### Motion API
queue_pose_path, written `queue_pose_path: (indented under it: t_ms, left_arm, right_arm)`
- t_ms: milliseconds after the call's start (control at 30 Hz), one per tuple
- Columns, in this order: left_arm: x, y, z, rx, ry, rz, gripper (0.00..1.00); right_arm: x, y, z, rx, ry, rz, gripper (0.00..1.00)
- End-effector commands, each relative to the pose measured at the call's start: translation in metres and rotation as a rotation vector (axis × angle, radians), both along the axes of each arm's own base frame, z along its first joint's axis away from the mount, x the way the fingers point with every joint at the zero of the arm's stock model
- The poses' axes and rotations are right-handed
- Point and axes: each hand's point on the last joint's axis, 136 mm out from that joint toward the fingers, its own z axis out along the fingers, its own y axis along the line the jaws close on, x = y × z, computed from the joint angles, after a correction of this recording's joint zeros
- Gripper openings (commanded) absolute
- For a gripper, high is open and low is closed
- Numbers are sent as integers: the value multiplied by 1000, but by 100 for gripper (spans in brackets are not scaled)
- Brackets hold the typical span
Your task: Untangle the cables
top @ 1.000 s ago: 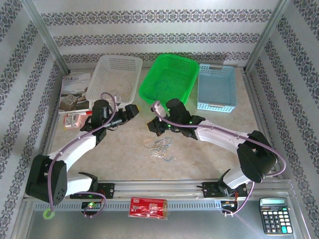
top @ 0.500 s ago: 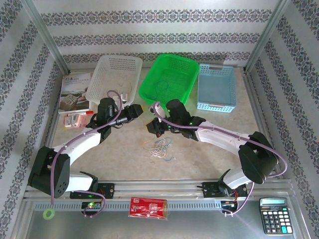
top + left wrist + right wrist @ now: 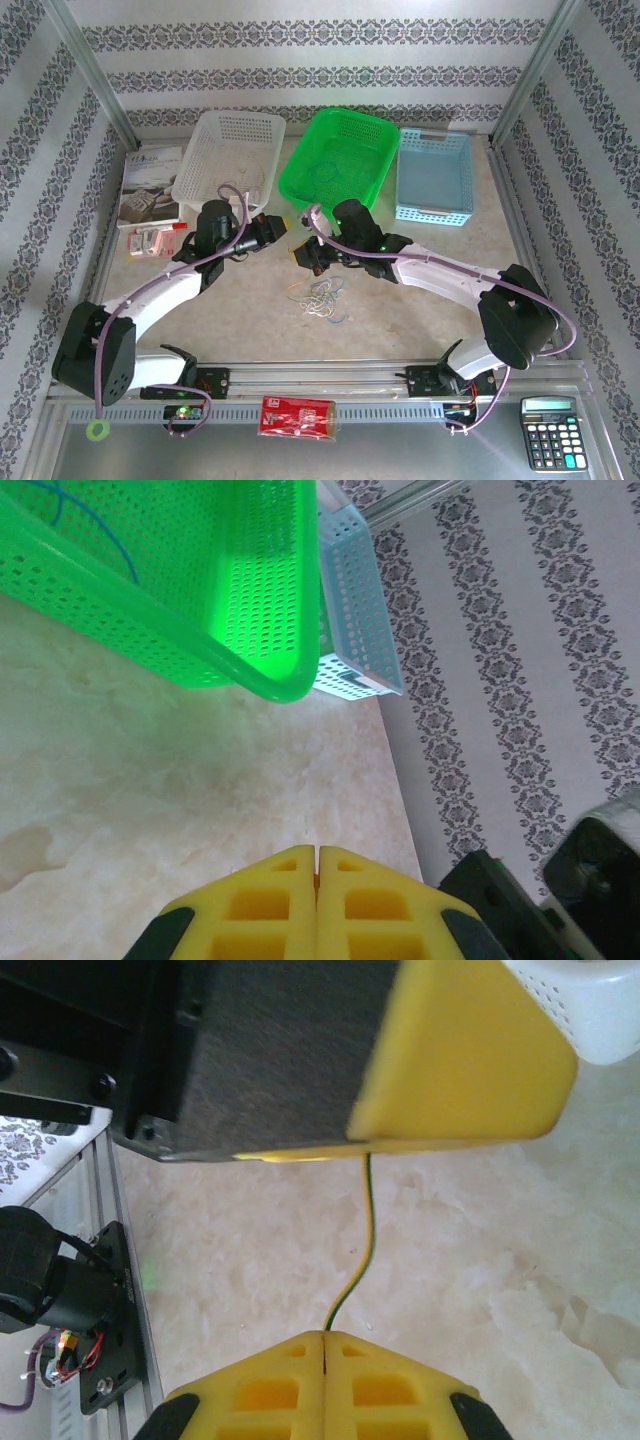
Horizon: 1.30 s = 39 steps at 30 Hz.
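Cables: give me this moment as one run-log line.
right pincer shut on green-yellow cable | cable stretched up to shut left pincer | other cables piled on table

No text is legible. The booklet (image 3: 150,185), left of the white basket (image 3: 232,150), carries a printed heading too small to read. The red packet (image 3: 298,416) and the calculator (image 3: 553,432), well nearer than the basket, bear unreadable markings.

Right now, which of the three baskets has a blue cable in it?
The green basket, the middle one between the white basket and the light blue basket: a thin blue cable loop lies on its floor.
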Motion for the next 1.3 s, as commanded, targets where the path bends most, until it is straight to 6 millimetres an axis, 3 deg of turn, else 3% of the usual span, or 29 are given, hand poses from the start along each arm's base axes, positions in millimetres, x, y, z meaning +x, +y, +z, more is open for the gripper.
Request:
queue_pose_path:
  t_ms: [0, 100, 167, 333, 767, 1133, 1267]
  left_arm:
    - [-4, -4, 25, -23, -90, -11, 0]
    - [-6, -5, 44, -33, -142, -13, 0]
    - [-6, -4, 54, -27, -164, -12, 0]
    - [-9, -6, 77, -34, -209, -10, 0]
    - [-14, -16, 100, -43, -248, -22, 0]
    - [-9, -13, 94, -16, -221, 10, 0]
    - [-10, -16, 98, -25, -223, -2, 0]
  right_arm:
    - [1, -1, 4, 17, -19, -11, 6]
    - [2, -4, 4, 21, -21, -25, 32]
    - [4, -7, 6, 28, -27, -38, 42]
    - [7, -12, 14, 45, -51, -62, 55]
    - [26, -14, 42, 78, -138, -130, 59]
    - [15, -53, 73, 122, -225, -216, 59]
    - [18, -59, 74, 116, -246, -241, 64]
